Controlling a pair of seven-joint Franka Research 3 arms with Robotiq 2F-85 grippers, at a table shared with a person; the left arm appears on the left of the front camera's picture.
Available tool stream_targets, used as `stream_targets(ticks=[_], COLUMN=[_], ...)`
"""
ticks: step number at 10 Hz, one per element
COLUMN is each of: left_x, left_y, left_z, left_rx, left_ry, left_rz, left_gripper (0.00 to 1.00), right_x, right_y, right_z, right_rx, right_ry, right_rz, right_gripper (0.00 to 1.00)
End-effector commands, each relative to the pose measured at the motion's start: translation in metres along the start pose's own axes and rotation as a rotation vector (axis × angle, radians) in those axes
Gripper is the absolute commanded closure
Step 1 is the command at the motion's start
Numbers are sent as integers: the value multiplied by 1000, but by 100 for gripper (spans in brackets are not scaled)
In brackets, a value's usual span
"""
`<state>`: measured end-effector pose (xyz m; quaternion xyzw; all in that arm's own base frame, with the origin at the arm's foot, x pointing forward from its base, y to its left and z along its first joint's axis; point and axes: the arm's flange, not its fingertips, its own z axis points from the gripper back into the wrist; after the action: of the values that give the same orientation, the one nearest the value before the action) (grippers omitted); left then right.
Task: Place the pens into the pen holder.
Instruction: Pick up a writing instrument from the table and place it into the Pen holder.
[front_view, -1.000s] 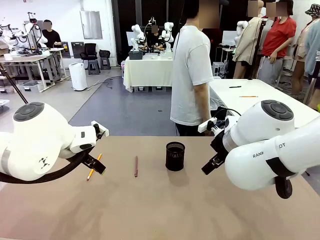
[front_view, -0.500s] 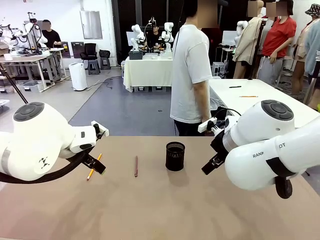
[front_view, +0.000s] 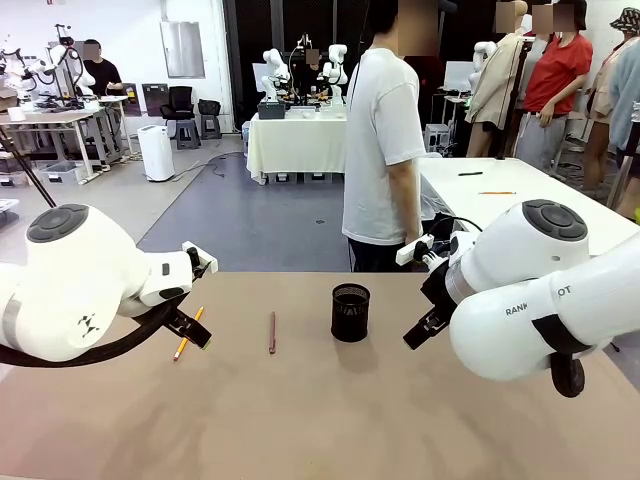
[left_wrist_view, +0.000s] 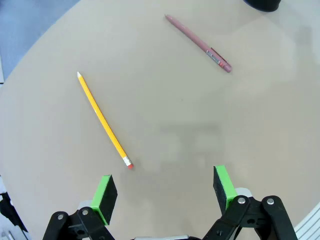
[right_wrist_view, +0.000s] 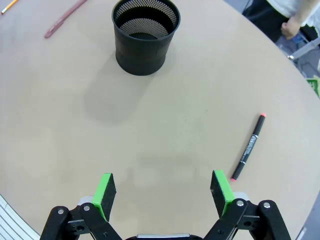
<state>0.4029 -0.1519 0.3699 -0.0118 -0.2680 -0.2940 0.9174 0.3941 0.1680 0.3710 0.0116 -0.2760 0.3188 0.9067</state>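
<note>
Claws spread, empty: left gripper (left_wrist_view: 164, 189) has yellow pencil (left_wrist_view: 102, 120) at 11 o'clock, red-brown pen (left_wrist_view: 197, 42) at 1; right gripper (right_wrist_view: 162, 192) has black marker (right_wrist_view: 248, 146) at 2, empty pen holder (right_wrist_view: 142, 55) at 12, so all three await placing.

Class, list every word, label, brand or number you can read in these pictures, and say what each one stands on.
"RANK" and "OT": on the white casing of the right arm, with the letters partly cut off.
On the left arm: a small dark logo, no letters.
On the black marker: print along its barrel, too small to read.
</note>
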Motion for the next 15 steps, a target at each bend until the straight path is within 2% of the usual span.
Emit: stream_targets(ticks=[1, 2, 5, 7, 8, 10, 11, 14, 15], left_x=[0, 0, 18, 26, 34, 41, 43, 43, 43], left_y=[0, 0, 2, 17, 27, 55, 72, 110, 121], left_z=[0, 0, 41, 59, 74, 103, 117, 150, 159], left_rx=[0, 0, -146, -242, -285, -335, -364, -384, -388], left_ry=[0, 0, 44, 82, 63, -30, -72, -224, -246], left_rz=[0, 0, -24, -59, -85, -168, -171, -200, -191], left_gripper=[0, 0, 0, 0, 0, 0, 0, 0, 0], right_x=[0, 0, 16, 27, 36, 54, 58, 68, 68], right_y=[0, 0, 3, 1, -5, -18, -27, -74, -89], right_z=[0, 0, 26, 41, 54, 97, 118, 176, 191], right_rx=[0, 0, 149, 197, 196, 275, 338, 390, 405], right_ry=[0, 0, 0, -7, -13, -26, -16, -69, -71], right_rz=[-1, 0, -14, -18, -10, 27, 49, 86, 100], right_gripper=[0, 0, 0, 0, 0, 0, 0, 0, 0])
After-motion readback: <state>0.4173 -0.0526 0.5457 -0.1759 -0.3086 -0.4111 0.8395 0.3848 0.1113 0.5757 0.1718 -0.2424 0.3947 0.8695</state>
